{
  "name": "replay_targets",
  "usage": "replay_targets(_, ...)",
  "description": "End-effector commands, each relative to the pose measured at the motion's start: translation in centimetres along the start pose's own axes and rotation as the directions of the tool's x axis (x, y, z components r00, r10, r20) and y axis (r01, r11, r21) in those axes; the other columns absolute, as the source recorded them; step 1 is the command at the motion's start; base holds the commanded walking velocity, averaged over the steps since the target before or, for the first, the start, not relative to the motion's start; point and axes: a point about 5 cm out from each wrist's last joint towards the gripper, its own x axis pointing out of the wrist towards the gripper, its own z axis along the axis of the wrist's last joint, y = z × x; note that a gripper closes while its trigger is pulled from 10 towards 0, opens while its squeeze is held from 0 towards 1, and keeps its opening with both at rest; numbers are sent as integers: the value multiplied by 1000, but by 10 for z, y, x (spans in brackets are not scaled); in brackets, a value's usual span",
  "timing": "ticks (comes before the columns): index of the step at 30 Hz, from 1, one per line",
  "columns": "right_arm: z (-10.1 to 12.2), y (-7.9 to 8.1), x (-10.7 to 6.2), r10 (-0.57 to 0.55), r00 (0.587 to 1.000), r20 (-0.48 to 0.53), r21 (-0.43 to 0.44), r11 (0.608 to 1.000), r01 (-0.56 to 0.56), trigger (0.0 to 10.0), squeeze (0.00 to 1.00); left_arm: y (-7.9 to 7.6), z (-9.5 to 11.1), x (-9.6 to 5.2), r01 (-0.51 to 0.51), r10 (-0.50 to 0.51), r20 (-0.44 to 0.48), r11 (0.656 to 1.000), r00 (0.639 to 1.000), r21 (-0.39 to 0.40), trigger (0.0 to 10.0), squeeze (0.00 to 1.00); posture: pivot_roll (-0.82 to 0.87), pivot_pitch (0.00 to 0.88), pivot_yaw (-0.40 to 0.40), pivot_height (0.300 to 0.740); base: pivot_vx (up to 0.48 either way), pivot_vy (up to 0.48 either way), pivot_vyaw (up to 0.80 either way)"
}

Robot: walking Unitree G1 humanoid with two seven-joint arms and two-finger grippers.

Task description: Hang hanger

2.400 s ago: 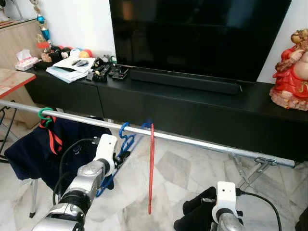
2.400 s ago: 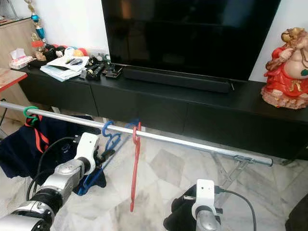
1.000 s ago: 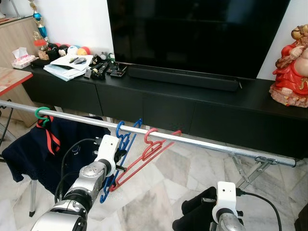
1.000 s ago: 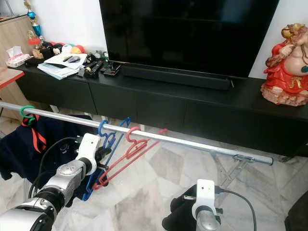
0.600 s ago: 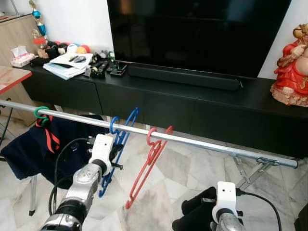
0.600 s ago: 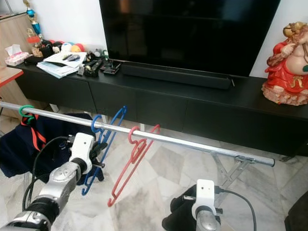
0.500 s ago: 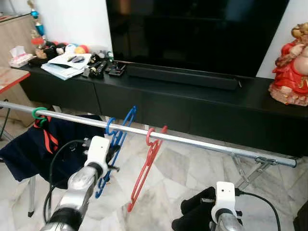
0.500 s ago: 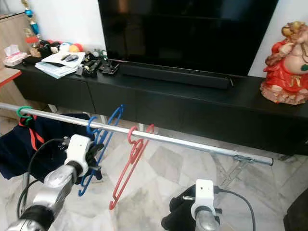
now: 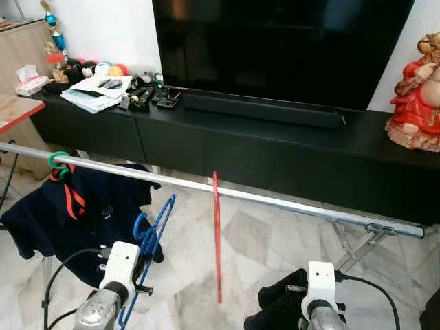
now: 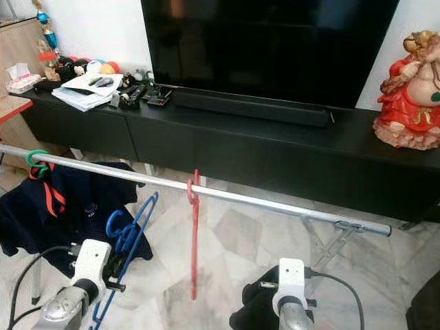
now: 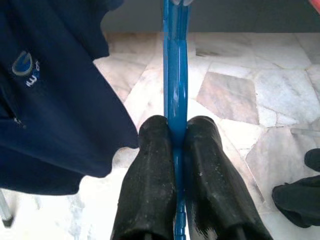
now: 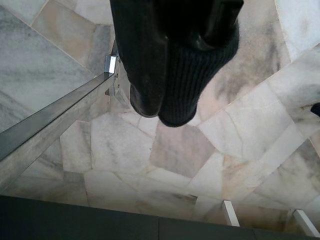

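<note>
because the left gripper (image 11: 176, 145) was clamped on the blue hanger (image 9: 152, 227) well below the metal rail (image 9: 275, 199), its hook risked snagging the navy shirt (image 9: 55, 220) or knocking the red hanger (image 9: 216, 240) when raised.

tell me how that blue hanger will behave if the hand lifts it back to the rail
The blue hanger looks thin and open-framed, so probably light and fairly stiff. Pinched low by the left hand, it may pivot or swing. Its smooth plastic could slip on the rail.
</note>
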Motion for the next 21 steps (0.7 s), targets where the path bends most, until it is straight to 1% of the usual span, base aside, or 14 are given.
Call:
replay_targets(1, 2, 1, 0, 1, 1000, 19, 1, 1000, -1, 10000, 0, 1, 5, -1, -12, 12, 11, 1000, 1000, -9, 10000, 0, 105, 0, 27, 740, 0, 0, 0)
replay_targets(2, 2, 1, 0, 1, 1000, 20, 2, 1000, -1, 10000, 0, -2, 5, -2, -6, 6, 4, 1000, 1000, -20, 10000, 0, 105, 0, 27, 740, 0, 0, 0)
replay_targets(6, 1, 2, -1, 3, 1000, 22, 2, 1000, -3, 10000, 0, -6, 5, -1, 5, -5, -4, 1000, 1000, -15, 10000, 0, 104, 0, 29, 740, 0, 412, 0)
replay_targets(18, 4, 6, 0, -1, 1000, 31, 9, 1000, 1, 10000, 0, -5, 8, -2, 0, 0, -13, 1000, 1000, -19, 10000, 0, 110, 0, 27, 740, 0, 465, 0)
replay_targets(21, 4, 4, 1, -24, 1000, 15, 17, 1000, 23, 10000, 0, -5, 9, -2, 0, 0, -13, 1000, 1000, -21, 10000, 0, 110, 0, 26, 740, 0, 464, 0)
